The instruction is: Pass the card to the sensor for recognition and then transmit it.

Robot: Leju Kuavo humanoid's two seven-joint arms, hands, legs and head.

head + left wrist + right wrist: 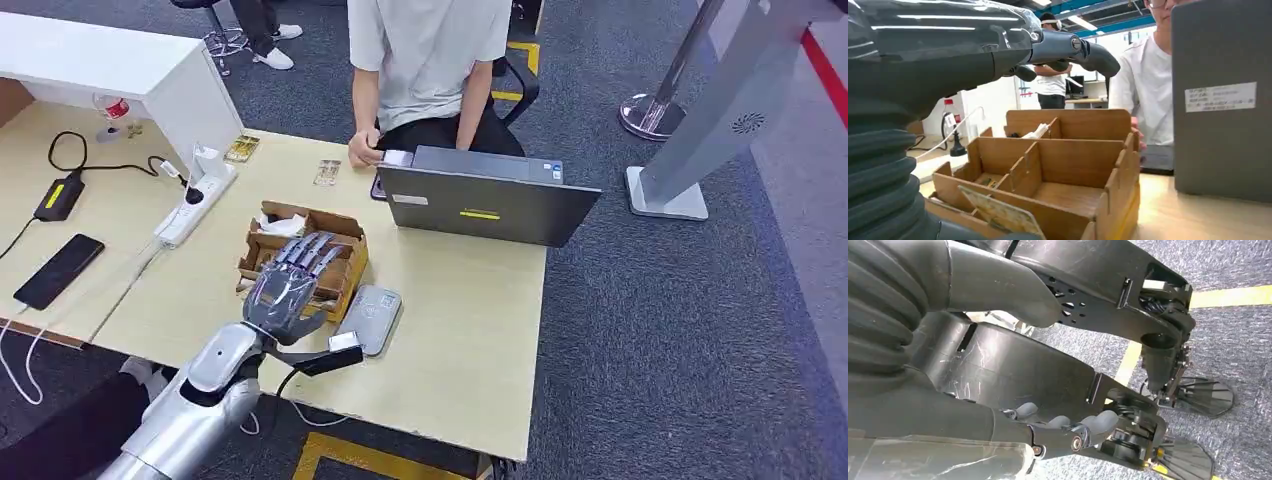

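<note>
We log our left arm (pixel 190 400) raised forward from below, its left hand (pixel 285 285) held flat, palm down, fingers (pixel 305 250) extended and slightly apart, gripping nothing, while our right hand (pixel 1048 432) hangs low with fingers extended, empty.

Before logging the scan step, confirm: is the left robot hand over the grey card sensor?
No. In the head view the left robot hand hovers over the cardboard box, with the grey sensor beside it.

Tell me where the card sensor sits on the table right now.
In the head view the grey sensor lies flat near the table's front edge, just right of the cardboard box and beside the left hand.
</note>
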